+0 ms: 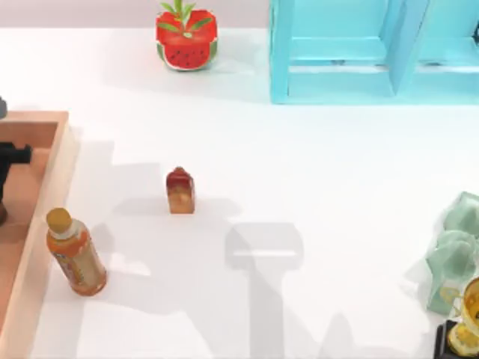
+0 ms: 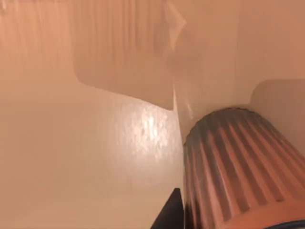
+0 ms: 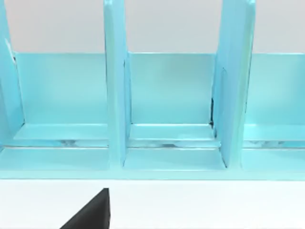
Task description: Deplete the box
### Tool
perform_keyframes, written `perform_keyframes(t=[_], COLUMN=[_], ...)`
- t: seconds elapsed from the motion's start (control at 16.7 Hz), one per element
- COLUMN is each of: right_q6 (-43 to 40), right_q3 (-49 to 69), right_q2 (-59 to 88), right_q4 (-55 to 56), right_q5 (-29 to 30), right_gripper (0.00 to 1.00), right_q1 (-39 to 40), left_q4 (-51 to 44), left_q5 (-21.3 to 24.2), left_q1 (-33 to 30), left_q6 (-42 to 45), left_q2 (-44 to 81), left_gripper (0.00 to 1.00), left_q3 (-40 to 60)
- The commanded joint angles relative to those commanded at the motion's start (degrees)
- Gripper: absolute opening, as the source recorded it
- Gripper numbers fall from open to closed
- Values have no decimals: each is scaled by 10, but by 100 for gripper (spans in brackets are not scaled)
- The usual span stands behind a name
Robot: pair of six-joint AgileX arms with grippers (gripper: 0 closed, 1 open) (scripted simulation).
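The box (image 1: 46,196) is a shallow orange-tan wooden tray at the table's left edge, cut off by the top view's border. My left gripper (image 1: 10,154) hangs over its inside as a black shape. In the left wrist view the box floor (image 2: 71,157) is very close, and a ribbed brown cylinder (image 2: 238,167) stands right beside a black part of the left gripper (image 2: 169,215). Outside the box, an orange-labelled bottle (image 1: 75,253) stands against its right wall. A black part of my right gripper (image 3: 90,213) faces the light blue shelf unit (image 3: 167,109).
A small red-and-tan block (image 1: 180,191) stands mid-table. A watermelon-patterned pot (image 1: 186,34) sits at the back, with the light blue shelf unit (image 1: 359,52) at the back right. Pale green objects (image 1: 455,250) and a gold trophy (image 1: 468,318) crowd the right edge.
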Motion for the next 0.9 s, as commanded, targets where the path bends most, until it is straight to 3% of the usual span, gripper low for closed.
perform_keyframes(t=[0.54,0.9], right_q6=[0,0], right_q3=[0,0], right_q2=[0,0], right_q4=[0,0], right_q5=[0,0], right_gripper=[100,100], right_q1=[0,0], left_q4=[2,-26], left_q5=[-7,-52], left_q1=[3,-23], left_q6=[2,5], left_q2=[-3,-12], left_gripper=[0,0], left_q3=[8,151])
